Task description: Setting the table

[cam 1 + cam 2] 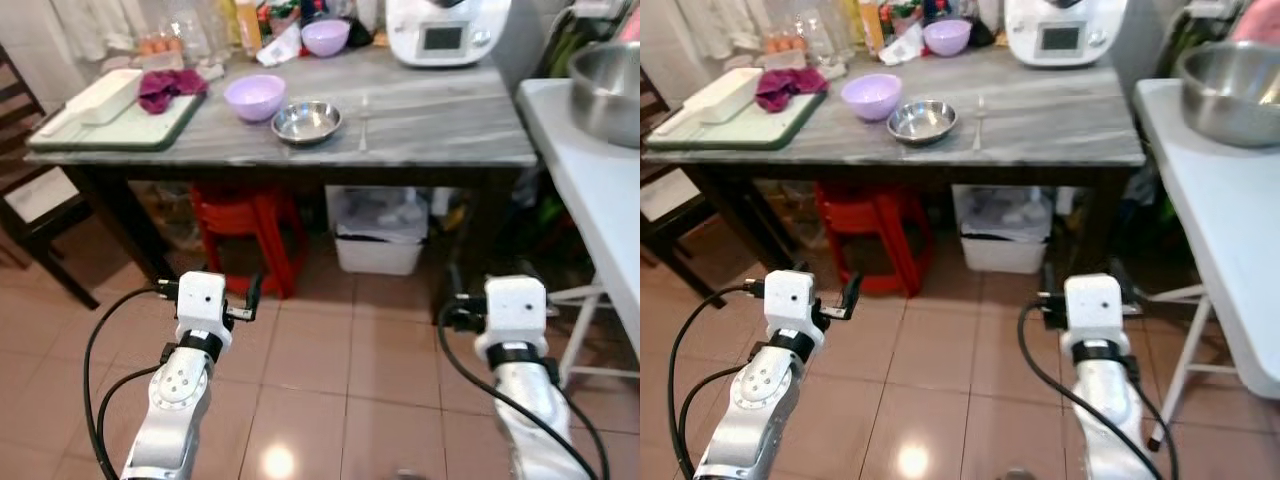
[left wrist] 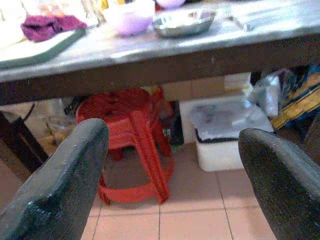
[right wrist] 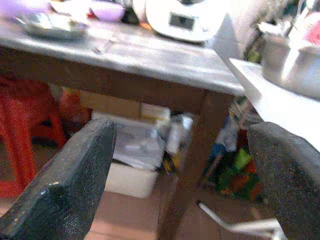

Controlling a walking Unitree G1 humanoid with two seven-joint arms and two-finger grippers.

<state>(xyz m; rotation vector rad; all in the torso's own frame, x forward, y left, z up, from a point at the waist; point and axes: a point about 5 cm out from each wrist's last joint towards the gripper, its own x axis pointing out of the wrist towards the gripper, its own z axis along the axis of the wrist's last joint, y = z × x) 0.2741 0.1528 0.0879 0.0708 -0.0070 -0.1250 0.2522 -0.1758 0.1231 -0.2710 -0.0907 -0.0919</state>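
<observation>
One grey, streaked stone-look table [image 1: 430, 125] is spanning the scene on dark legs, and it is carrying a glossy white appliance [image 1: 447, 30] with a small dark screen at its far edge. Beside the table a white counter [image 1: 600, 190] is bearing a big round steel bowl [image 1: 608, 90]. Red plastic stools [image 1: 245, 230] are sitting stacked beneath the table. Near the front edge a smooth lilac bowl [image 1: 254, 96] is sitting just beside a shallow shiny metal bowl [image 1: 306, 121]. In front of the table, at about the height of its top, the left gripper [image 2: 172, 185] and right gripper [image 3: 185, 185] are hanging with fingers spread, holding nothing.
</observation>
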